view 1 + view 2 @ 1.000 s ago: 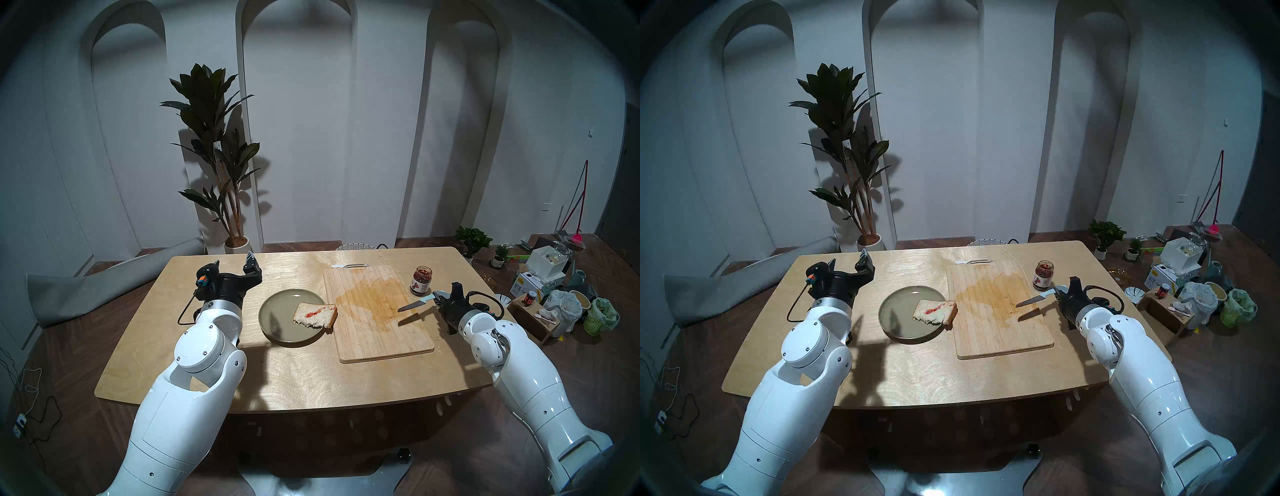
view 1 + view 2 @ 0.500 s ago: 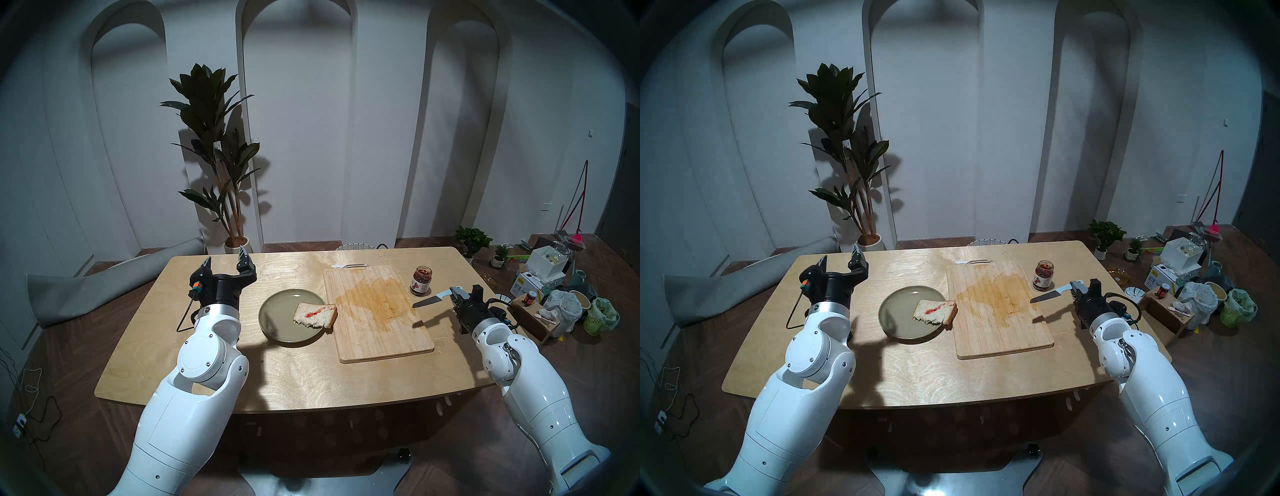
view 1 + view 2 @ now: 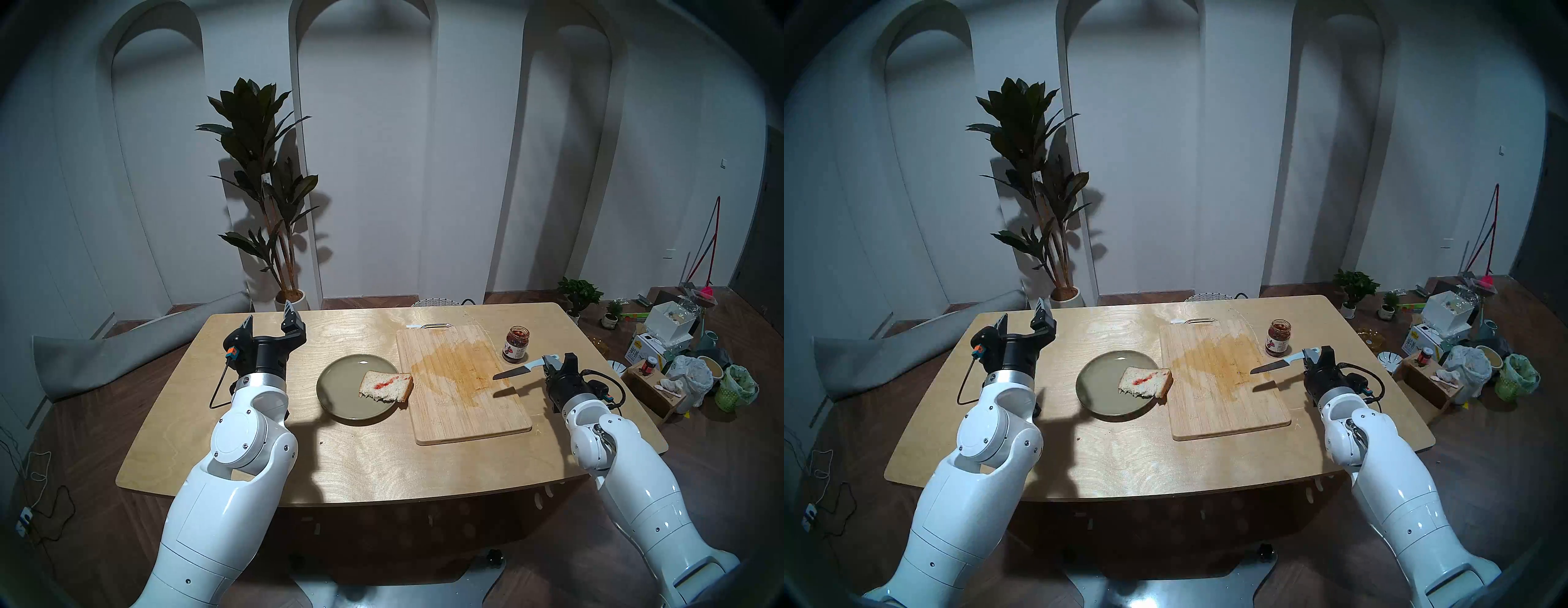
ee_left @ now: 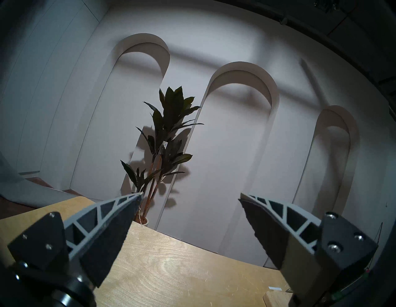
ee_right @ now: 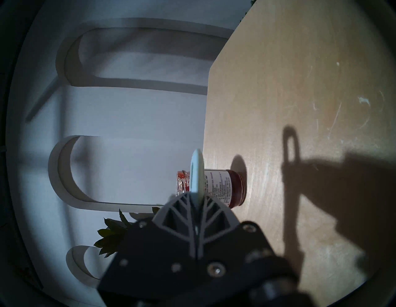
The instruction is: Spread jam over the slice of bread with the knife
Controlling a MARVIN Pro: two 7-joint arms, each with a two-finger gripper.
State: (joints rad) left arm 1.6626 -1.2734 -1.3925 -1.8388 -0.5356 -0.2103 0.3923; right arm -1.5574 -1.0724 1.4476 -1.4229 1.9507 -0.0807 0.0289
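A wooden table (image 3: 382,463) seen from above, with two white robot arms reaching over its near edge.

The right gripper (image 3: 551,366) is clamped on the pale blue-grey handle of a small knife (image 3: 515,370). The dark blade points toward the middle of the table and hangs in the air above the right edge of a wooden cutting board (image 3: 462,390), casting a shadow on the board. In the right wrist view, which is turned on its side, the fingers (image 5: 180,216) press together around the handle (image 5: 196,173), whose rounded end sticks out past them.

The jam jar (image 3: 516,344) stands upright on the table just beyond the knife handle, beside the board's far right corner. Its lid is off (red spread shows at the rim). It bears a red-and-white label.

The slice of bread (image 3: 386,386) lies on the right side of a round grey-green plate (image 3: 339,382), its right corner overhanging the plate's rim toward the board. A short red streak of jam (image 3: 384,383) crosses the middle; the remainder of the slice is bare.

The left gripper (image 3: 269,322) hovers above the table's far left area, well apart from the plate, jaws spread wide and holding nothing. The left wrist view shows its two fingers (image 4: 111,225) apart, with a potted plant (image 4: 165,137) against the arched wall behind.

The board carries a wide brownish wet stain.
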